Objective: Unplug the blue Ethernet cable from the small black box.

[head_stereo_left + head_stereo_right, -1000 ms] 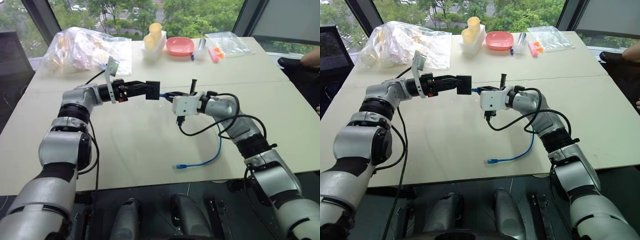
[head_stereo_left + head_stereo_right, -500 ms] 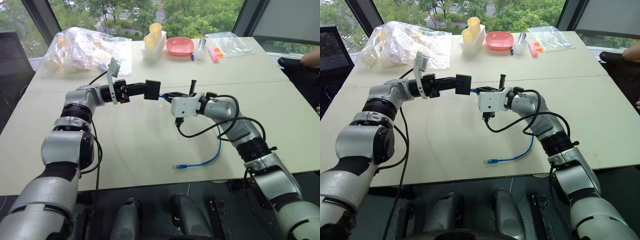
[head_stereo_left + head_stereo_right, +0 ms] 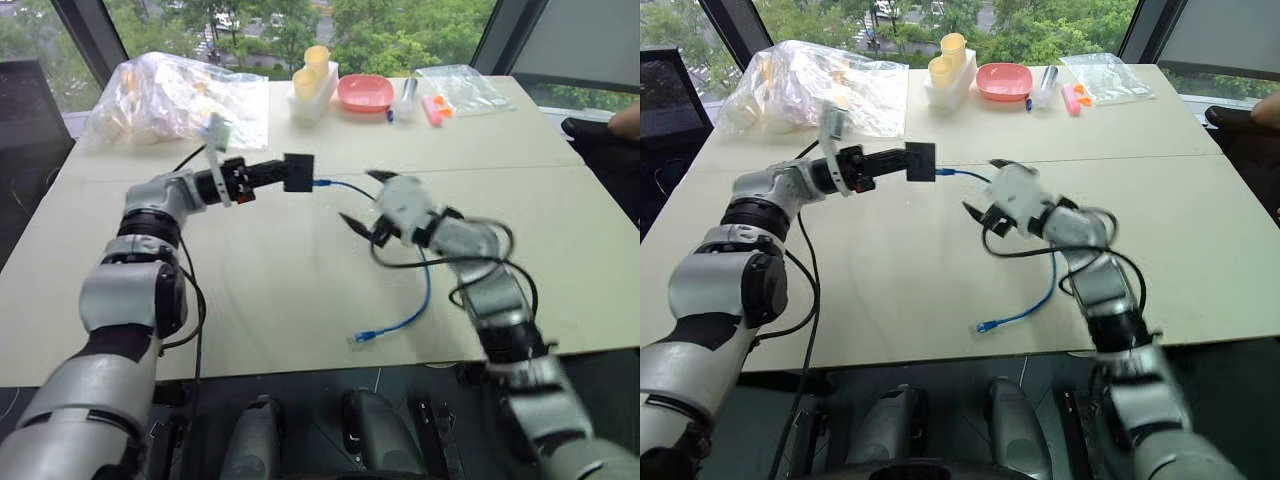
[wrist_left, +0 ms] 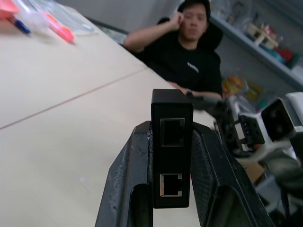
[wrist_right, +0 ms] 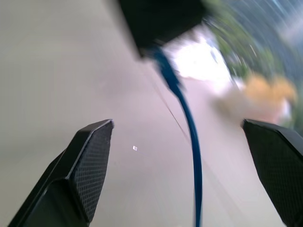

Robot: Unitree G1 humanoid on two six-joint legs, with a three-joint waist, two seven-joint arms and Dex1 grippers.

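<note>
The small black box (image 3: 298, 172) hangs above the table, my left gripper (image 3: 290, 173) shut on it. In the left wrist view the box (image 4: 171, 151) stands upright between the pads, two empty sockets facing the camera. The blue Ethernet cable (image 3: 340, 186) runs out of the box's far side, drops past my right arm and ends in a loose plug (image 3: 362, 336) on the table. My right gripper (image 3: 358, 196) is open just right of the box, its fingers (image 5: 90, 165) spread on either side of the cable (image 5: 189, 127), apart from it.
At the table's far edge lie a crumpled plastic bag (image 3: 170, 90), a white holder with yellow cups (image 3: 315, 80), a pink bowl (image 3: 363, 92) and a clear bag (image 3: 460, 85). A person (image 4: 189, 61) sits past the table's right side.
My right gripper has opened, let go of the cable near the box and drawn back to the right. The cable stays in the box. The left gripper has closed on the box.
</note>
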